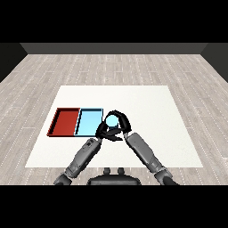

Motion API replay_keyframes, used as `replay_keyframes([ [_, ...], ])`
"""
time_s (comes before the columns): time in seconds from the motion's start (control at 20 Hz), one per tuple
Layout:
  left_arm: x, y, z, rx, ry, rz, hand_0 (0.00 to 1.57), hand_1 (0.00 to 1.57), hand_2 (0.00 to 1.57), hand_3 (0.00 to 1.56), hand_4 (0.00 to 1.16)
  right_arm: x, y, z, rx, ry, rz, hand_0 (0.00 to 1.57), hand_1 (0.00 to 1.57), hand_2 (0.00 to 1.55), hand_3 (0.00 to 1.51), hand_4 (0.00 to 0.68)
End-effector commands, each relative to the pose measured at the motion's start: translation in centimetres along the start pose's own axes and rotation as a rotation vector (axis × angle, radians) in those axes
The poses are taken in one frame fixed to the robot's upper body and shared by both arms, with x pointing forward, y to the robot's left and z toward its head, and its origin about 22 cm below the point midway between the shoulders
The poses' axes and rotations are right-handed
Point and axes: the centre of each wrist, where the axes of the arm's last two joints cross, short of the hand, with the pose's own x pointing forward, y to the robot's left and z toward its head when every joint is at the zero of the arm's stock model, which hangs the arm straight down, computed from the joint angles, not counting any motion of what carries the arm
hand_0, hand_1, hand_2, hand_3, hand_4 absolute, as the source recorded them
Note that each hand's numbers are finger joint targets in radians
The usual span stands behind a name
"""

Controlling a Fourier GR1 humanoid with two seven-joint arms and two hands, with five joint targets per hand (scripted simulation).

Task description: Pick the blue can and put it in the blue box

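A white counter [147,129] sits on a pale wood-plank floor [111,67], with a dark wall behind. The task looks roughly midway, as far as this view lets one judge: the can has been taken up but is not yet in the tray, so the carry across and the release are what remain.

The right hand [123,124] reaches in from the lower right, and its black fingers curl over and around the blue can [111,120], which shows as a pale blue round shape framed by them. So this hand is closed on the can. Whether the can is lifted off the counter or resting on it cannot be told from this angle.

The left hand [103,130] lies just beside, to the can's lower left, close against the right hand. Its fingers merge with the other hand's dark shapes, so their pose cannot be told, nor whether it touches the can.

Outward from there, the light blue tray [88,122] lies immediately left of the can, its near right edge partly covered by the hands. The can appears just outside or at its right rim. The red tray [64,121] adjoins the blue one on its far left side. Nothing shows inside either tray.
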Motion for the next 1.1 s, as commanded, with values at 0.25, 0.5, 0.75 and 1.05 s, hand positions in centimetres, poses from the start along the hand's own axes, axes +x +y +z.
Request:
replay_keyframes([
  [0.25,1.0,-1.1,-1.7,0.030,0.017,-0.057,0.00,0.00,0.00,0.00,0.11,1.0,1.0,-1.3,0.015,-0.011,-0.027,1.49,1.49,1.47,1.41,0.536],
  [0.5,1.4,-2.1,-3.1,0.059,0.062,-0.147,0.00,0.00,0.00,0.00,0.00,0.9,2.6,0.8,0.041,0.008,-0.042,1.49,1.49,1.46,1.41,0.571],
  [0.75,0.4,-1.6,-3.7,0.046,0.016,-0.275,0.00,0.00,0.00,0.00,0.00,2.7,2.8,-0.9,0.048,-0.020,-0.054,1.48,1.48,1.46,1.40,0.559],
  [1.05,-0.3,-2.5,-1.0,0.124,0.015,-0.182,0.78,0.78,0.79,0.20,0.64,0.1,1.2,1.7,0.039,-0.016,-0.076,1.48,1.48,1.46,1.41,0.587],
])
